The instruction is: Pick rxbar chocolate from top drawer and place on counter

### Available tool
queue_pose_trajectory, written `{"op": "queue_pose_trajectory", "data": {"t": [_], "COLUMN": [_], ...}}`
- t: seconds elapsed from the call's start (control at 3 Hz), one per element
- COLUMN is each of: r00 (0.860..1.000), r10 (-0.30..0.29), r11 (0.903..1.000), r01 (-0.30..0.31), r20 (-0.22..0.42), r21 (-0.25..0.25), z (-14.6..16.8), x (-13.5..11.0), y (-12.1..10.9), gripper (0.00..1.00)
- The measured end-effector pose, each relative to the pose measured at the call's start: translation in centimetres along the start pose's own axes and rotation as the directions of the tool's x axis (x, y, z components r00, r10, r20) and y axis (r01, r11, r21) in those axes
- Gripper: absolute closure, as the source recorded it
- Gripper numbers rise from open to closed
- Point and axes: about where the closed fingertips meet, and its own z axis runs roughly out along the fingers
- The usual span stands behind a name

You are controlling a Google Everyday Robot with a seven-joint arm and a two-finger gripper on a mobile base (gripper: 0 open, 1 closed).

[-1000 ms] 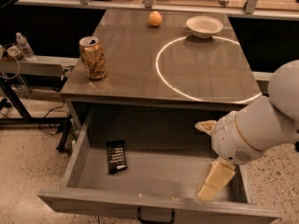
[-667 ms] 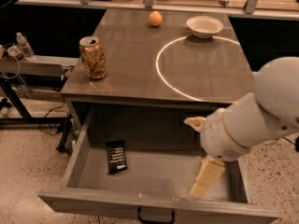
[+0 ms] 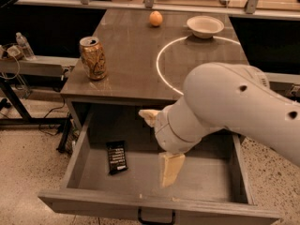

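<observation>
**Q:** Where's the gripper right now?

**R:** It is down inside the top drawer, about mid-width. The bulky white arm reaches in from the right, past the front edge of the counter. Its two tan fingers are spread wide with nothing between them. One points down toward the drawer floor, the other up and left just under the counter's edge. I cannot tell whether the lower one touches the floor.

**Q:** And the rxbar chocolate?

**R:** It lies flat on the drawer floor in the left half, black wrapper with the white lettering facing up. It is to the left of the gripper and apart from it.

**Q:** How does the drawer stand?

**R:** It is pulled well out, and the dark handle shows at the middle of the front panel.

**Q:** What is on the counter?

**R:** A gold soda can stands upright near the front left corner. The thin white circle takes up the right half. A pale bowl sits at the circle's far arc, and an orange sits to the left of the bowl.
</observation>
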Motion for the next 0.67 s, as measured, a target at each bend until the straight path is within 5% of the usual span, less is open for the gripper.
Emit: {"op": "queue_pose_trajectory", "data": {"t": [0.67], "r00": [1.000], "r10": [-0.016], "r11": [0.9999], "r01": [0.016], "r20": [-0.022], "r21": [0.000], "z": [-0.29], "x": [0.09], "y": [-0.04], "gripper": [0.00]}}
